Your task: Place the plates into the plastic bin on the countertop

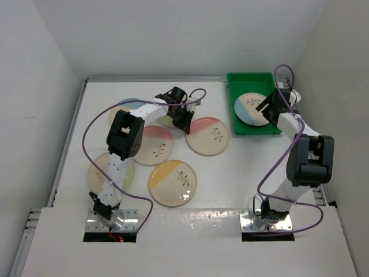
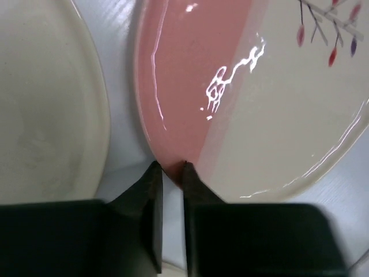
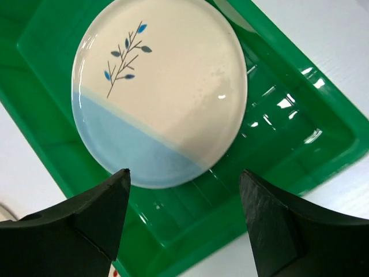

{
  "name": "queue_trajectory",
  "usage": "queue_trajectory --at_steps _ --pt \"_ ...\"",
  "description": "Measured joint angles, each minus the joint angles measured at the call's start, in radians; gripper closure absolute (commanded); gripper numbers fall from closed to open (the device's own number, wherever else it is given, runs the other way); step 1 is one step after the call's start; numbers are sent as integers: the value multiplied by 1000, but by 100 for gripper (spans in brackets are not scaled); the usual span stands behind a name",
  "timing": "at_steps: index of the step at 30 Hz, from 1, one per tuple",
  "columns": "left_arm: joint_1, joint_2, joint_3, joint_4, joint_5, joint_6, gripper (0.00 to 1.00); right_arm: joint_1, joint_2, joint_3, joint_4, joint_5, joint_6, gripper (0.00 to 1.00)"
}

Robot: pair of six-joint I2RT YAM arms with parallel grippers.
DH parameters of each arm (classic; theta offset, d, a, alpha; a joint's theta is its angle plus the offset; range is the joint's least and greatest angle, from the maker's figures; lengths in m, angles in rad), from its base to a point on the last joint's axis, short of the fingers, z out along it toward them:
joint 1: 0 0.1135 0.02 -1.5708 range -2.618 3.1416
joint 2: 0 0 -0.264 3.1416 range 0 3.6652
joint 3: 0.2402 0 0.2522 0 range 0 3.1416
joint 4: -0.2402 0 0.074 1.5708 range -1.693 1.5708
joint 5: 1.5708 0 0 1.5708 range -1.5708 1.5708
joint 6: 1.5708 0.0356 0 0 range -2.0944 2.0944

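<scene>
Plates lie scattered over the white tabletop (image 1: 230, 184). Nearest the arm bases sits a yellow plate (image 1: 172, 183). To its left, a pale green plate (image 1: 94, 173) is partly hidden under the left arm.

Farther out are two pink ones. The left pink plate (image 1: 154, 145) lies flat beside the left arm's elbow, apart from the right pink plate (image 1: 209, 137). The left hand (image 2: 172, 168) is at the left rim of that right one. In the left wrist view its fingers (image 2: 151, 196) stand close together, the plate's pink edge pinched between their tips (only a sliver of gap shows).

Just beside that hand lies a cream plate (image 2: 46, 104), mostly covered in the top view. Farther left, a blue-edged plate (image 1: 124, 108) peeks out behind the arm.

In the far right corner stands the green plastic bin (image 1: 233, 112), with a blue plate (image 3: 155, 92) lying flat inside it. The right hand (image 3: 184, 174) hovers over the bin's near side, fingers spread wide, the plate lying free below them.
</scene>
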Motion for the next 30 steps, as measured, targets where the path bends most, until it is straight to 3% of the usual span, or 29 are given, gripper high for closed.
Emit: queue_trajectory --at_steps 1,3,5,6,11,16,20,25,29,30 --pt "0 2 3 4 8 -8 100 6 -16 0 -17 3 -24 25" --pt "0 11 15 8 27 -13 100 19 -52 -1 -37 -18 -79 25" --pt "-2 15 17 11 56 -1 100 34 -100 -8 -35 -75 -144 3" --pt "-3 15 17 5 69 16 100 45 -129 -20 -31 -114 -179 0" --pt "-22 -10 1 -22 79 169 100 166 -225 -63 -82 -330 -347 0" --pt "-43 -61 -34 -56 35 287 100 284 -225 -219 -109 -492 -406 8" --pt "-53 -87 -40 -62 36 336 100 308 -205 -362 -122 -547 -398 8" --pt "-77 -152 -51 -69 47 397 100 307 -135 -383 -51 -606 -374 8" --pt "-98 -203 -61 -69 57 425 100 293 -84 -393 91 -695 -335 19" --pt "-100 -208 -61 -69 58 429 100 290 -69 -399 135 -722 -319 30"
